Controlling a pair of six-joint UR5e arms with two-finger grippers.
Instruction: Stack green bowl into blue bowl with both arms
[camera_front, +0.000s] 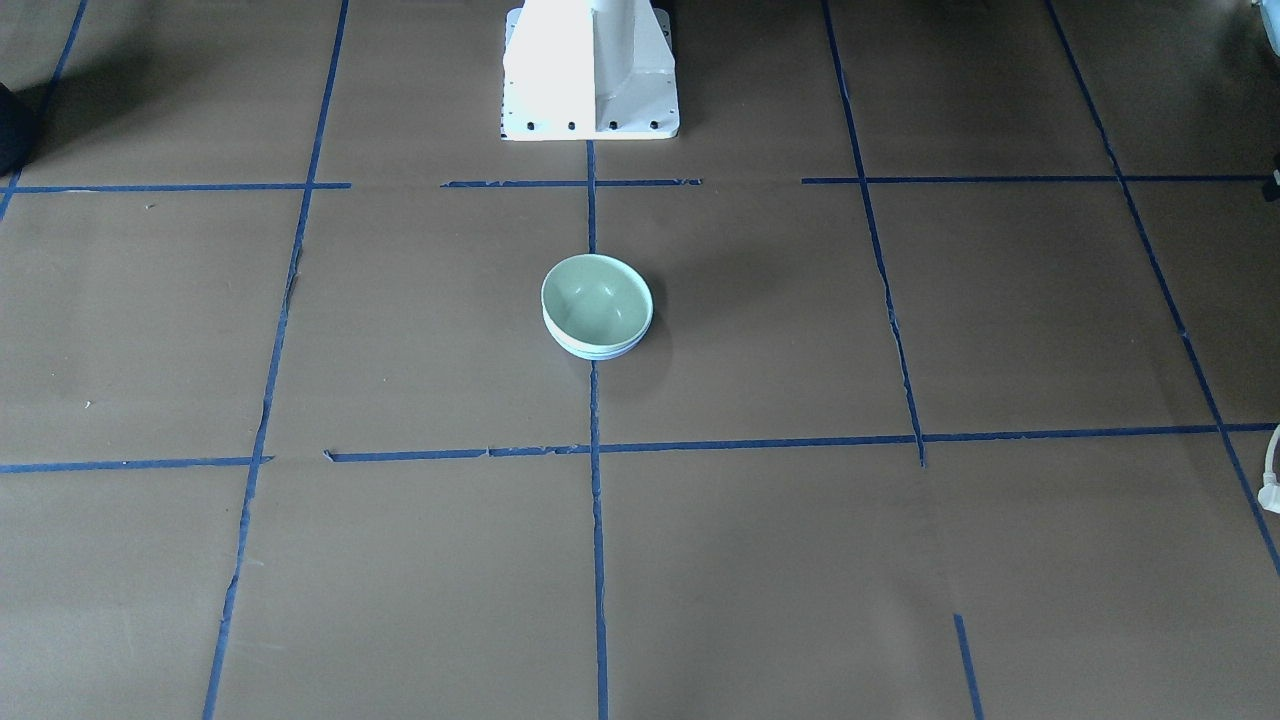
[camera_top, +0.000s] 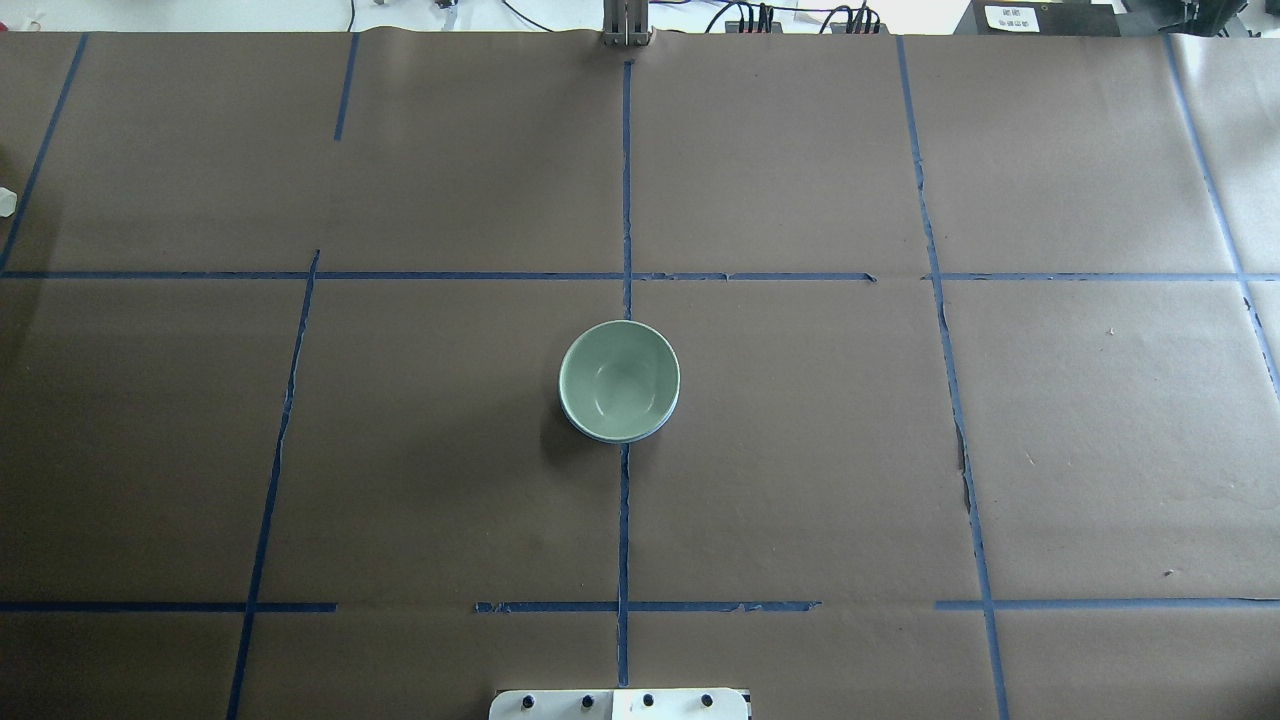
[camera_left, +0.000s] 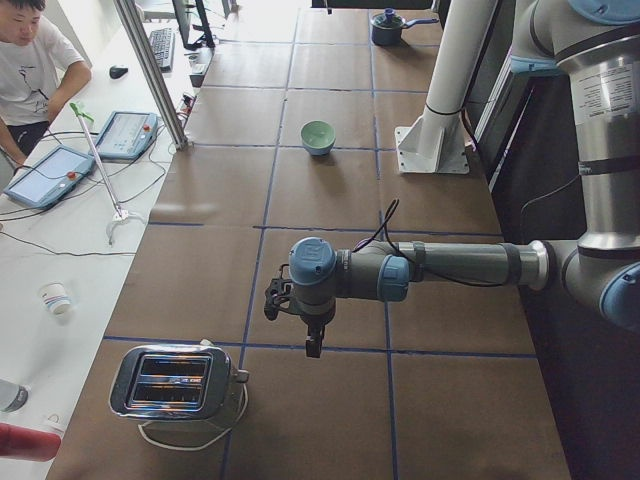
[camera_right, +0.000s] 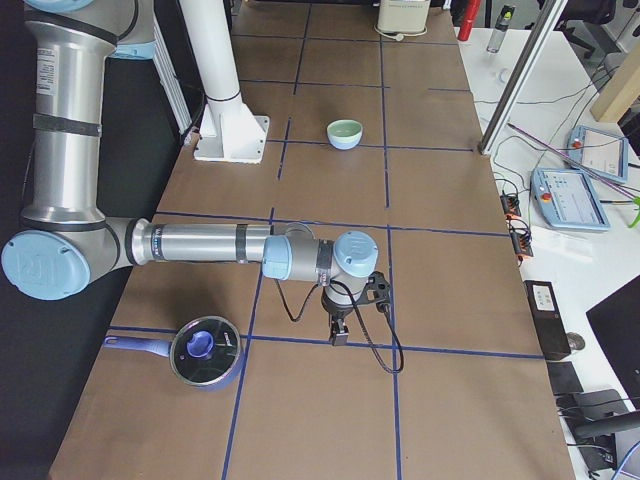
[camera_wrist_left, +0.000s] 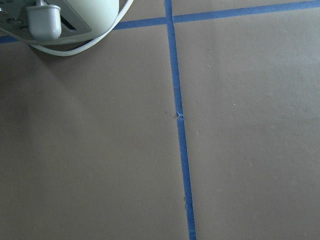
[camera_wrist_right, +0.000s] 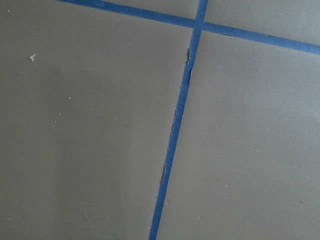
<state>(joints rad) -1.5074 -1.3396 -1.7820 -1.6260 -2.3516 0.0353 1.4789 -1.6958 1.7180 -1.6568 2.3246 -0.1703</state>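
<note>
The green bowl (camera_front: 597, 295) sits nested inside the blue bowl (camera_front: 600, 353) at the table's middle, on the centre tape line. Only a thin rim and lower wall of the blue bowl show. From overhead, the green bowl (camera_top: 618, 378) covers the blue bowl (camera_top: 625, 439) almost fully. Both arms are away from the bowls and show only in the side views. The left gripper (camera_left: 313, 345) hangs over the table near a toaster. The right gripper (camera_right: 340, 335) hangs near a pot. I cannot tell whether either is open or shut. Both wrist views show brown paper and blue tape, and the left one also shows part of the toaster.
A silver toaster (camera_left: 175, 385) with a white cable stands at the table's left end. A blue lidded pot (camera_right: 205, 352) stands at the right end. The white pedestal (camera_front: 590, 70) is behind the bowls. An operator (camera_left: 30, 60) sits beside tablets.
</note>
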